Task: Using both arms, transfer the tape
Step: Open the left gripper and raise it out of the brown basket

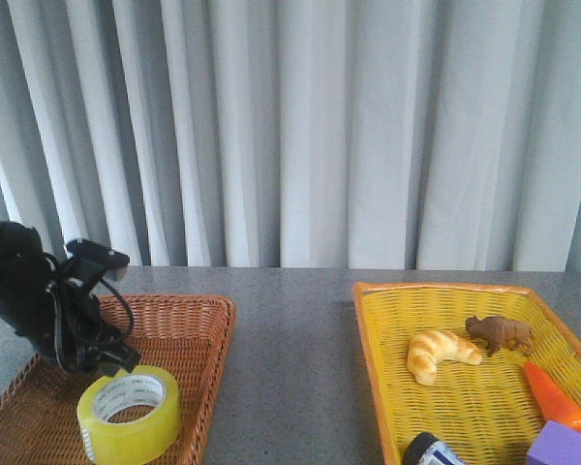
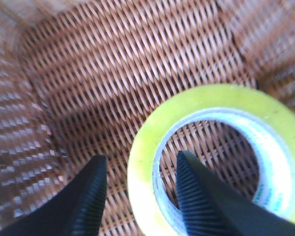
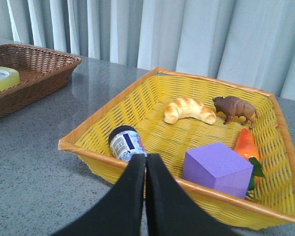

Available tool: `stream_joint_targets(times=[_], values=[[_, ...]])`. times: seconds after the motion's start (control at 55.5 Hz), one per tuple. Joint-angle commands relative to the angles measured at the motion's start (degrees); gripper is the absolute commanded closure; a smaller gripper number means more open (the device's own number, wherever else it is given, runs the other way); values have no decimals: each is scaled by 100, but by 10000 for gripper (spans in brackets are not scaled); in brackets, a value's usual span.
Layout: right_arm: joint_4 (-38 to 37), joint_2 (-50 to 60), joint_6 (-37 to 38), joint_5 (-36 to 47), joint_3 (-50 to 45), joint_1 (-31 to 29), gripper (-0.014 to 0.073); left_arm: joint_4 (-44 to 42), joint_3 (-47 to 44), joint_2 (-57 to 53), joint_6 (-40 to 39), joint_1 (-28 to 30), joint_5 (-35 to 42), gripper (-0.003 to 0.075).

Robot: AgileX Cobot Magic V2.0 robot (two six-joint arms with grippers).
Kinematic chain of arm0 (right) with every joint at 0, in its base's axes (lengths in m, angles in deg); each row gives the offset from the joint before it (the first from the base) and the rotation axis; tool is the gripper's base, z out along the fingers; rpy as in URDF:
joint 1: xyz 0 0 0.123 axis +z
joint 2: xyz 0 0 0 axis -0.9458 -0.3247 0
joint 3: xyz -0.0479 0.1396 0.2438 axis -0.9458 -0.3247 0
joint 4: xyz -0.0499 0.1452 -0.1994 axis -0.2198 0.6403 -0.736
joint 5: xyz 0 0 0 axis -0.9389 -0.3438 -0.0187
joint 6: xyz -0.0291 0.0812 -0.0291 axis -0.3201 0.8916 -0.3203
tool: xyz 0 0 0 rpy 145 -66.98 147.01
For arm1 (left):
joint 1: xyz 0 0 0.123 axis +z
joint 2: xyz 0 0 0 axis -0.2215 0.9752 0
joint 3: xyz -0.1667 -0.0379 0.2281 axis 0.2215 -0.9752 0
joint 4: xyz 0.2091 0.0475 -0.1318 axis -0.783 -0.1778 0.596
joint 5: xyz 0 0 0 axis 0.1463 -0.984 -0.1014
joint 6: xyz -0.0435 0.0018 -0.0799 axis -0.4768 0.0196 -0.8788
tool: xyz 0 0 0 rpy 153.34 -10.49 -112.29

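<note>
tape (image 1: 129, 414) | yellow-green roll, white core | flat in brown basket (image 1: 189, 320)

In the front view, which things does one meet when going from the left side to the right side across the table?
left arm → tape in the brown basket → bare table → yellow basket → croissant → toy bison → toy carrot

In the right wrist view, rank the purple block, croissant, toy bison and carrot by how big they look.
1. purple block, clearly largest, though it sits nearest the camera.
2. croissant.
3. toy bison, close to the croissant; hard to separate.
4. carrot, partly hidden behind the block, so its rank is unsure.
</note>
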Motion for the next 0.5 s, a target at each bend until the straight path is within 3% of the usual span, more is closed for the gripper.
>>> stream_joint_targets(times=[0.0, 0.216, 0.487], values=[[-17, -70, 13, 438, 134, -36, 598, 77, 200, -603, -130, 3, 315, 386], [-17, -70, 13, 438, 134, -36, 598, 83, 194, -1359, -276, 3, 317, 456], [-17, -70, 13, 438, 134, -36, 598, 374, 189, -2388, -270, 3, -14, 689]])
